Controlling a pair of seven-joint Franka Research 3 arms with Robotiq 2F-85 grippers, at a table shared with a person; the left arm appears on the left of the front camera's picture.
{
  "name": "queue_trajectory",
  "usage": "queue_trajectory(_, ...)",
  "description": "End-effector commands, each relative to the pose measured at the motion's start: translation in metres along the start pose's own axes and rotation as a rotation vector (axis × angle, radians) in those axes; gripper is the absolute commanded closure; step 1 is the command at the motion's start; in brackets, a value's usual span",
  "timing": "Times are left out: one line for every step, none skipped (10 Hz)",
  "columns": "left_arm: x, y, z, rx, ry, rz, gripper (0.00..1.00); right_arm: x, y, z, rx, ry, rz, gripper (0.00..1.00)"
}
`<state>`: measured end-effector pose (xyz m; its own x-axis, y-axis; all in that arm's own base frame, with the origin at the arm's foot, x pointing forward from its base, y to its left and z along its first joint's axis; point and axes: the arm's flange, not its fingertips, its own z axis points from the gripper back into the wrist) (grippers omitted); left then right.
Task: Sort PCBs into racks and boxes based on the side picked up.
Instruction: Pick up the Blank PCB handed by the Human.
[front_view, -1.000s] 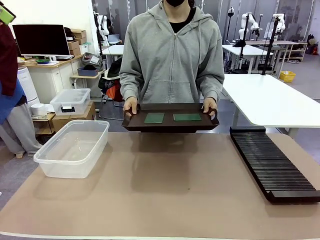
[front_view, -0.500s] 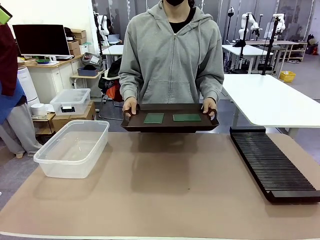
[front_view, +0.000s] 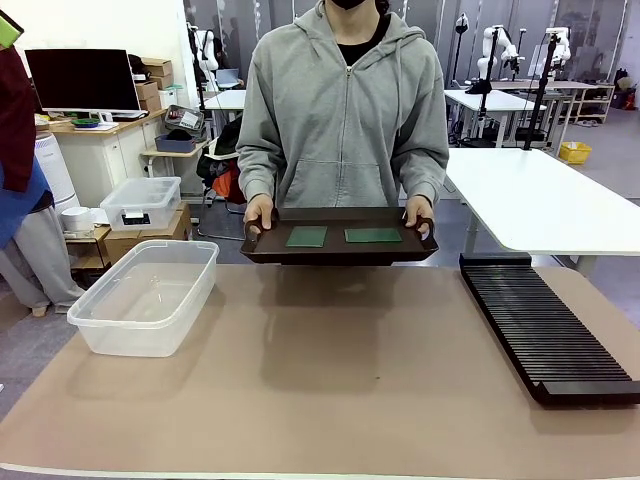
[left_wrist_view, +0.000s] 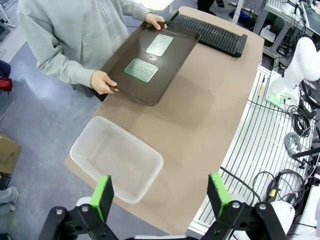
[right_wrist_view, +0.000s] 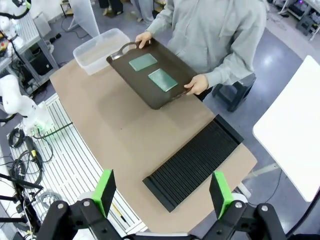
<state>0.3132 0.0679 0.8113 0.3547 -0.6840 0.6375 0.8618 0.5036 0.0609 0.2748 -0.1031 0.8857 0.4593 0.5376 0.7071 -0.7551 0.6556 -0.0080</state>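
Two green PCBs (front_view: 307, 236) (front_view: 373, 235) lie flat side by side on a dark brown tray (front_view: 340, 252) that a person in a grey hoodie holds with both hands above the table's far edge. The PCBs (left_wrist_view: 141, 70) (left_wrist_view: 160, 45) also show from high up in the left wrist view, and as PCBs (right_wrist_view: 143, 62) (right_wrist_view: 162, 79) in the right wrist view. The clear tub (front_view: 147, 296) stands empty at the table's left. The black slotted rack (front_view: 545, 328) lies along the right. My left gripper (left_wrist_view: 161, 194) and right gripper (right_wrist_view: 162, 196) are open, high above the table, holding nothing.
A smaller clear lidded box (front_view: 142, 203) sits on a stand behind the tub. A white table (front_view: 545, 205) stands at the far right. The brown table mat (front_view: 330, 380) lies bare between tub and rack. Cables and a robot base (left_wrist_view: 295, 75) lie beside the table.
The person has shifted the tray very slightly; my right gripper has moved a little up and sideways.
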Motion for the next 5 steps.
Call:
queue_trajectory(0.0008,0.0009,-0.0003,0.003,-0.010,0.004,0.00,0.0014,-0.0062,0.0033,0.002,-0.058,0.015,0.00)
queue_trajectory(0.0008,0.0009,-0.0003,0.003,-0.010,0.004,0.00,0.0012,-0.0064,0.0050,-0.002,-0.064,0.014,0.00)
queue_trajectory(0.0008,0.0009,-0.0003,0.003,-0.010,0.004,0.00,0.0013,-0.0055,0.0064,-0.008,-0.071,0.017,0.00)
queue_trajectory(0.0008,0.0009,-0.0003,0.003,-0.010,0.004,0.00,0.0012,-0.0035,0.0081,-0.009,-0.074,0.018,0.00)
queue_trajectory(0.0008,0.0009,-0.0003,0.003,-0.010,0.004,0.00,0.0011,-0.0017,0.0094,-0.021,-0.077,0.016,0.00)
